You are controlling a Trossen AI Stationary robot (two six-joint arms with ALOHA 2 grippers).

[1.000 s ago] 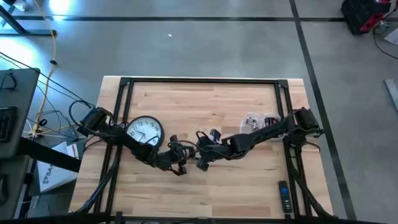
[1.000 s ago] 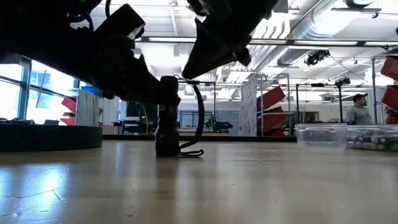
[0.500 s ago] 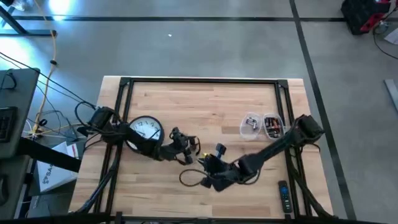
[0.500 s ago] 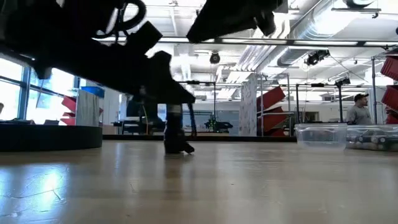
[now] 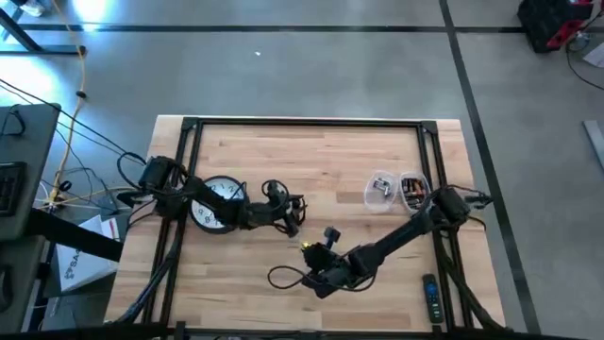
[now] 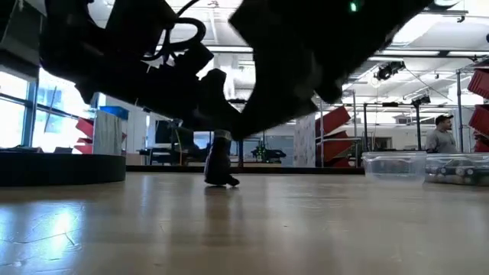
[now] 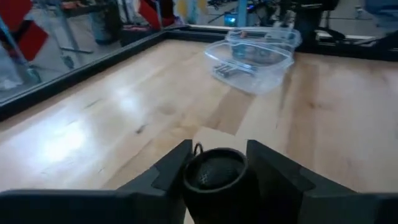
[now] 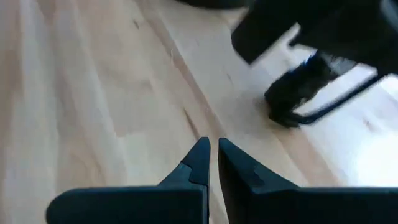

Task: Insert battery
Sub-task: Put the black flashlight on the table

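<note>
Bright, even overhead light. Glare patch on table in low view; arms backlit, silhouetted against bright windows. Right wrist view motion-blurred; left wrist view soft up close.

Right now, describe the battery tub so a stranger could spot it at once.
On the wooden table, look toward the right edge, where two clear tubs sit side by side. The battery tub is the one nearer that edge. It holds dark and orange pieces, while its neighbour holds pale silvery ones.
</note>
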